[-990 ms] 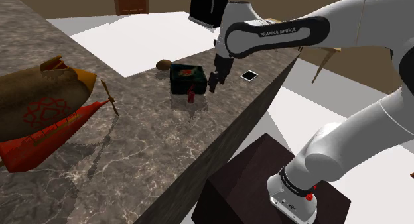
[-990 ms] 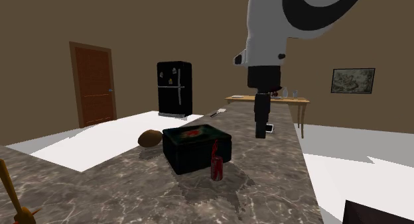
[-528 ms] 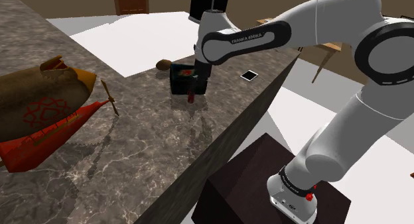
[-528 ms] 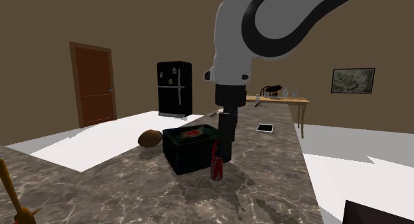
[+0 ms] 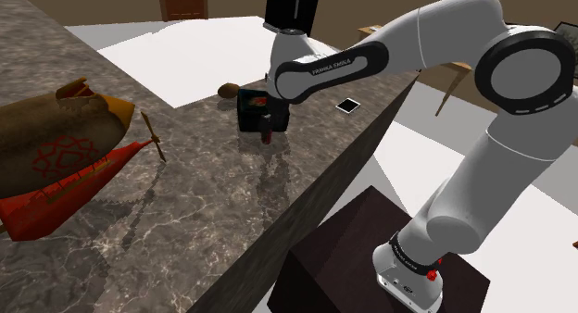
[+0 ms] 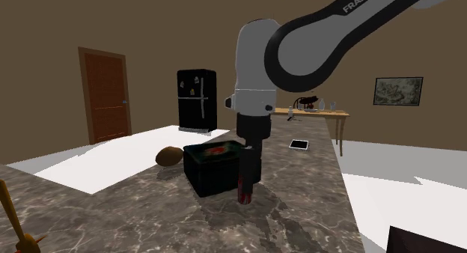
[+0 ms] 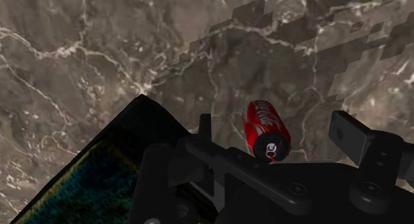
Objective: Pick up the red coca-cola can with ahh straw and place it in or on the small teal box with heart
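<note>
Operator: Claw [image 7: 275, 125] status?

Spotter: Your claw hangs straight down over the red can [image 6: 244, 195]. Its 2 fingers are spread wide, 1 on each side of the can. Neither touches it, so you hold nothing yet.

Operator: And the can?

Spotter: It stands upright on the marble table [image 5: 185, 209], just beside a corner of the dark teal box [image 6: 213, 169]. That closeness, I judge, is why you come from above: a sideways approach would meet the box first. 1 finger stands by the box's edge, the other over open table. I cannot tell whether the first touches the box.

Operator: What does the next move need?

Spotter: Close on the can's body without nudging the box. Then lift until the can's base clears the box top, which bears a red mark. Keep the can upright so it sets down flat there.
</note>
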